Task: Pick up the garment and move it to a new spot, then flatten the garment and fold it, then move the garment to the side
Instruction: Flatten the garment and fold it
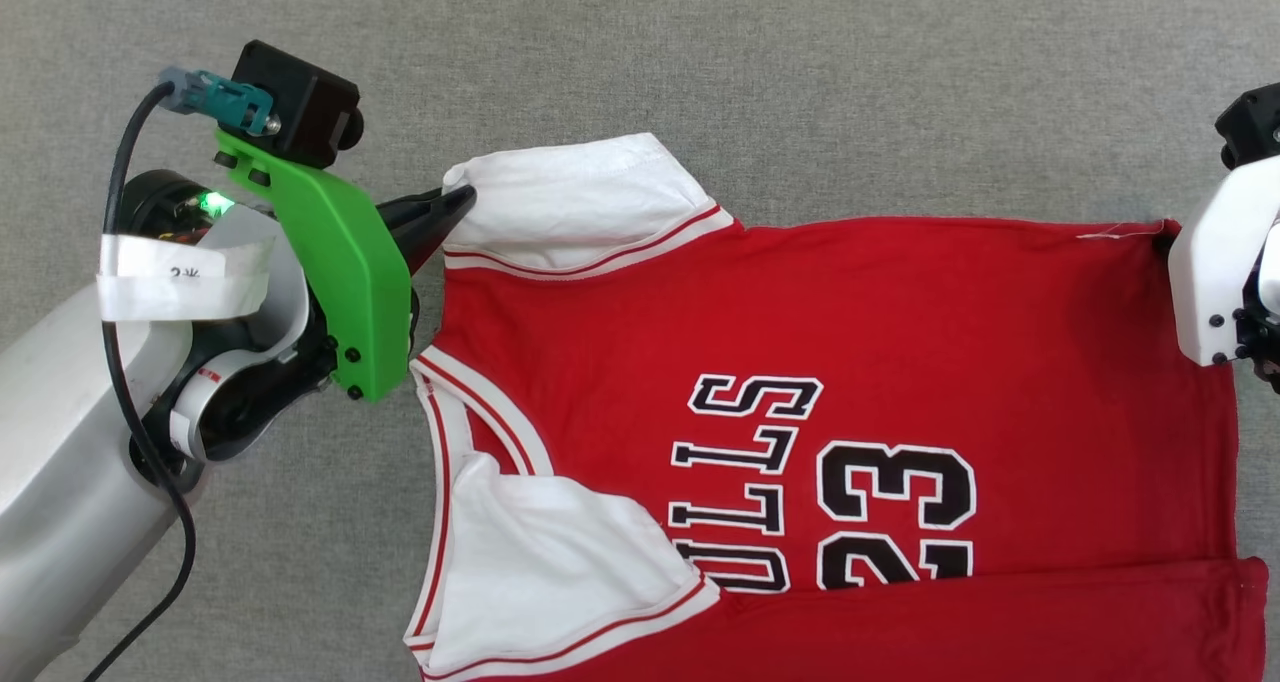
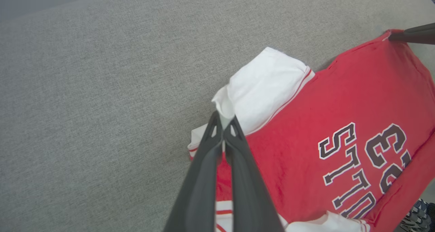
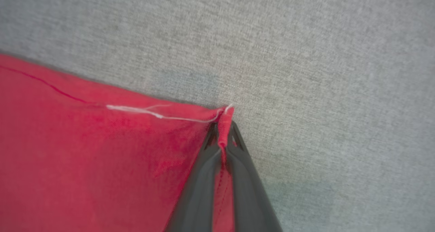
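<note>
On the grey cloth tabletop (image 1: 700, 52), we see one garment (image 1: 900, 292), a red jersey lying front up, its near edge folded over part of the black "23" (image 1: 895, 492). It has two white sleeves, the far sleeve (image 1: 580, 202) and the near sleeve (image 1: 550, 562). We work with two end effectors, both pressed together: our left end effector (image 2: 224, 118) pinches the far sleeve's edge, and our right end effector (image 3: 224, 126) pinches a red hem corner (image 3: 226, 114).

One jersey (image 1: 850, 312), two white sleeves (image 1: 580, 197) (image 1: 540, 572), two hands — left hand (image 1: 462, 200), right hand (image 3: 222, 133) — one grey surface (image 1: 700, 52)
</note>
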Robot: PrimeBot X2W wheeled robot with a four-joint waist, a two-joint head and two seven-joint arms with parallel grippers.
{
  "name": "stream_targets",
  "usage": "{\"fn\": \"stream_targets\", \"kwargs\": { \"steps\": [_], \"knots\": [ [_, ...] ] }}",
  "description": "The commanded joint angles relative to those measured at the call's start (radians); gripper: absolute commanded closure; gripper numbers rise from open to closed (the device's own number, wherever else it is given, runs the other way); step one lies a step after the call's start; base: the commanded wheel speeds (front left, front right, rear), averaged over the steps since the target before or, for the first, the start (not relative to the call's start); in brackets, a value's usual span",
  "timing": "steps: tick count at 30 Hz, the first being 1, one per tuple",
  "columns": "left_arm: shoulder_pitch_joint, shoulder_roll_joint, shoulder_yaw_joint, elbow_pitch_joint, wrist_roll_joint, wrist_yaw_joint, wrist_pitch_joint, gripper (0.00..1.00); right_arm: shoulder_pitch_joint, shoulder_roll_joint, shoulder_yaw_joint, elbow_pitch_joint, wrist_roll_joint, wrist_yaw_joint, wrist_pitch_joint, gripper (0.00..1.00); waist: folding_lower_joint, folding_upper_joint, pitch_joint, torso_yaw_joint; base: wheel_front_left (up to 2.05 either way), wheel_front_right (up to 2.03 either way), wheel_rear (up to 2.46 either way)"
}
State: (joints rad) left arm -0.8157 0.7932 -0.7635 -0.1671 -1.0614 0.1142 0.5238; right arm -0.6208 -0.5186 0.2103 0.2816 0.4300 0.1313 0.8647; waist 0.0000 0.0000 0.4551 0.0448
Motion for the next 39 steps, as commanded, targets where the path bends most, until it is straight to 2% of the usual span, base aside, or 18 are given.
{"fn": "stream_targets", "kwargs": {
  "steps": [1,5,12,18,20,32,39],
  "knots": [
    [0.021,-0.004,0.005,0.01,-0.006,-0.005,-0.011,1.0,0.024,0.004,0.009,0.024,0.01,-0.001,-0.022,1.0,0.0,0.0,-0.015,-0.002,0.0,0.0,0.0],
    [0.041,-0.012,0.01,0.047,-0.007,-0.002,-0.043,1.0,0.018,-0.014,0.021,0.03,-0.004,-0.001,-0.145,1.0,0.0,0.0,-0.058,-0.006,0.0,0.0,0.0],
    [0.107,-0.016,0.019,0.084,-0.024,0.008,-0.1,1.0,0.07,-0.03,0.02,0.042,0.045,-0.001,-0.31,1.0,0.0,0.0,-0.151,-0.008,0.0,0.0,0.0],
    [0.188,-0.011,0.01,0.062,-0.042,0.024,-0.132,1.0,0.184,-0.036,0.003,0.022,0.121,-0.001,-0.416,1.0,0.0,0.0,-0.231,-0.002,0.0,0.0,0.0],
    [0.242,0.002,0.005,0.032,-0.05,0.043,-0.149,1.0,0.248,-0.045,-0.004,-0.004,0.169,-0.001,-0.457,1.0,0.0,0.0,-0.264,0.002,0.0,0.0,0.0],
    [0.473,0.052,-0.04,-0.103,-0.07,0.127,-0.205,1.0,0.536,-0.072,-0.037,-0.115,0.253,-0.001,-0.517,1.0,0.0,0.0,-0.329,0.023,0.0,0.0,0.0],
    [0.578,0.064,-0.101,-0.116,-0.073,0.135,-0.206,1.0,0.641,-0.095,-0.037,-0.157,0.263,-0.001,-0.49,1.0,0.0,0.0,-0.341,0.023,0.0,0.0,0.0]
  ]
}}
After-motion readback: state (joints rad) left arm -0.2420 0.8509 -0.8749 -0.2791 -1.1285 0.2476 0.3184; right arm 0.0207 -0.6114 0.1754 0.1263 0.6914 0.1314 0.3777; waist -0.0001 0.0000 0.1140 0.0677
